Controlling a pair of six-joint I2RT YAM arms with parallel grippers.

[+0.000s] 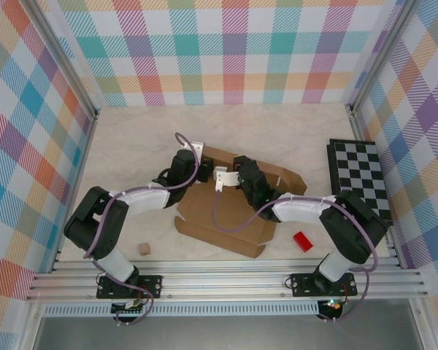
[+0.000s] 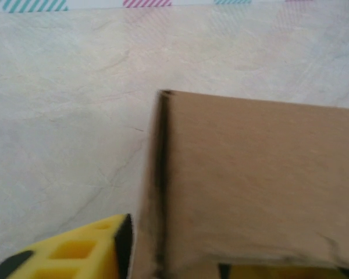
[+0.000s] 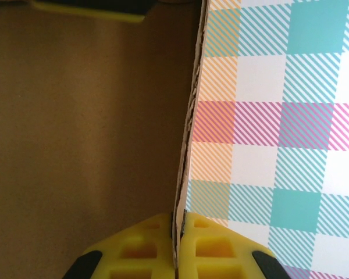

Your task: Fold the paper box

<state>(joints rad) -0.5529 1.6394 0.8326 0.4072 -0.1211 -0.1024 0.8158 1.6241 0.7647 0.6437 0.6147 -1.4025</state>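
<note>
Progress looks partial: paper box [image 1: 223, 219] sits central on the table [image 1: 131, 138], rear wall at 12 o'clock raised, front panel at 6 o'clock flat, unfolded. Right pincer [image 3: 179, 247] clenches a wall edge; left pincer [image 2: 174, 258] straddles a corner (gripping or not, I cannot tell).

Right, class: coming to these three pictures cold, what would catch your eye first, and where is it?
The brown paper box lies half-folded in the middle of the table, and the right gripper pinches one raised cardboard edge of it. Loud plaid walls ring the table. A black-and-white checkerboard lies at the right edge, with a small red block between it and the box.
</note>
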